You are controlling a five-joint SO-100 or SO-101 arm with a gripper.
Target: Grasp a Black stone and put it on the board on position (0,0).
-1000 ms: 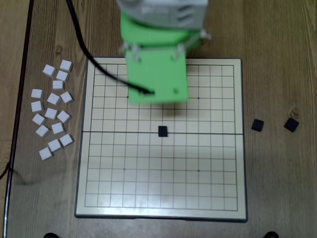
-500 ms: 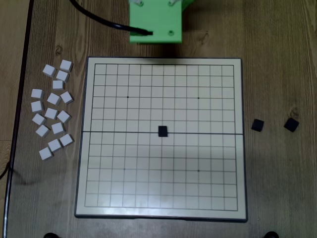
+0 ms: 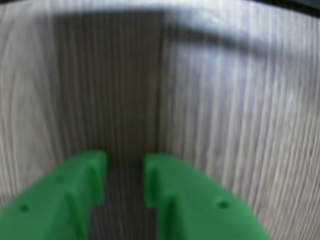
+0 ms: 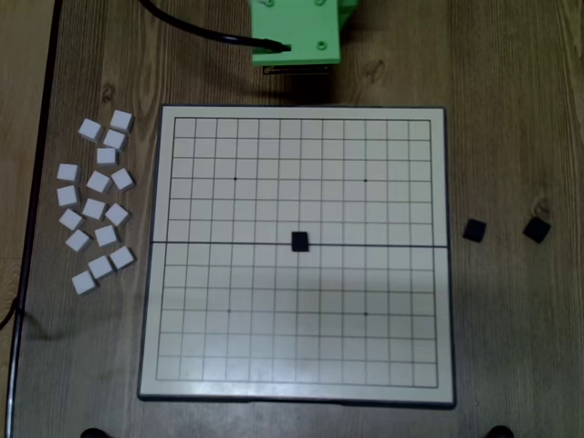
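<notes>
The pincer (image 3: 125, 182) hangs over bare desk (image 3: 225, 100) in the wrist view, its two green fingers (image 3: 85, 175) parted by a narrow gap with nothing between them — empty and slightly spread. In the overhead view only the green arm (image 4: 297, 36) shows at the top edge, just beyond the board (image 4: 438, 274), with a black cable (image 4: 201, 32) trailing off to the left.

One black stone (image 4: 299, 241) sits on the central crossing, right on the dark middle seam, so position (0,0) looks filled and the placing step appears done. By my reading the arm is in its pull-away phase; the next move calls for little more than settling clear of the board without brushing anything.

Counting — three black stones in all: the one on the board, and two spare stones (image 4: 474, 230) lying on the desk to the right, near each other but apart. White cubes (image 4: 95, 208) number sixteen by my count, loosely clustered on the desk left of the board. Four outer dots (image 4: 235, 179) remain uncovered.
</notes>
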